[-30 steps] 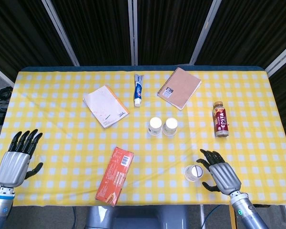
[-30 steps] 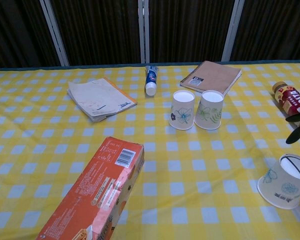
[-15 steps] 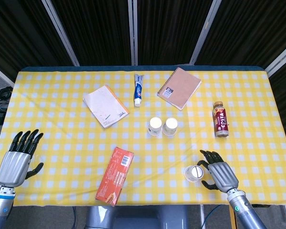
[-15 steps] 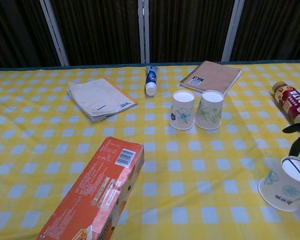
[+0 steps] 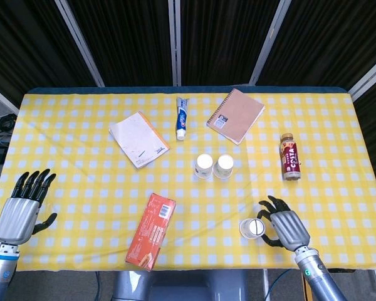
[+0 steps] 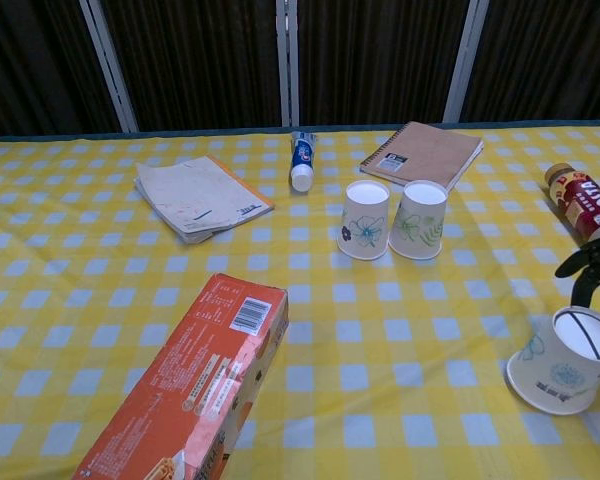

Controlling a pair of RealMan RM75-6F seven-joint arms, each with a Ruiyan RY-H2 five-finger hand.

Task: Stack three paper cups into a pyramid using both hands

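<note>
**Right robot hand closing on third cup, base pair already set**

Head view: two paper cups (image 5: 214,165) stand upside down, touching side by side, mid tabletop (image 5: 81,188). Taking that pair as landmark: the third cup (image 5: 253,227) is nearer the robot and to the right, well apart from it. The right robot hand (image 5: 283,228) is right against that cup, fingers curled round its far and right side. Looks like contact, but a firm grasp can't be confirmed here. The left robot hand (image 5: 20,210) is far left of the pair near the tabletop edge, fingers spread, holding nothing. An orange box (image 5: 151,231) lies near-left of the pair, a bottle (image 5: 290,156) to the right, and a toothpaste tube (image 5: 182,117), a notebook (image 5: 236,115) and a booklet (image 5: 139,138) beyond.

Chest view: the cup pair (image 6: 391,219) is upright on its rims. The third cup (image 6: 561,361) sits near-right of it, tilted, base up. Only dark fingertips (image 6: 583,262) of the right robot hand show behind it; grip state can't be told from here. Left robot hand not visible.

Step in hand, as I judge it: securing the third cup. Next needs a firm wrap, a lift, a carry back and left to the pair, then setting the cup rim-down across both bases. The left robot hand could steady the pair; a light cup may slip or get crushed.
</note>
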